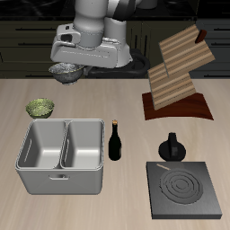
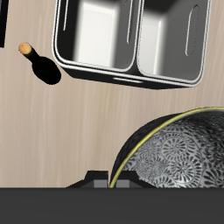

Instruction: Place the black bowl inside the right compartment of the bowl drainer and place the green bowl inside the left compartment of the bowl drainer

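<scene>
Claw: the gripper (image 1: 65, 72) hangs high over the table's back part, clamped on the rim of the black bowl (image 1: 64, 72), which is lifted clear of the table.
Wrist view only: the black bowl (image 2: 179, 159) sits close under the claw, its pale lace-like pattern and yellowish rim plain; fingertips in view.
Bowl drainer (image 1: 59, 175): below and forward of the claw, both wells bare (image 2: 122, 77).
Green bowl (image 1: 39, 108): on the table, between claw and drainer; exterior view only.
Dark bottle (image 1: 115, 142): beside the drainer, upright (image 2: 39, 63).
Exterior view only: wooden rack (image 1: 175, 76), moka pot (image 1: 171, 146). Stove plate (image 1: 184, 190): its edge also shows in the wrist view.
</scene>
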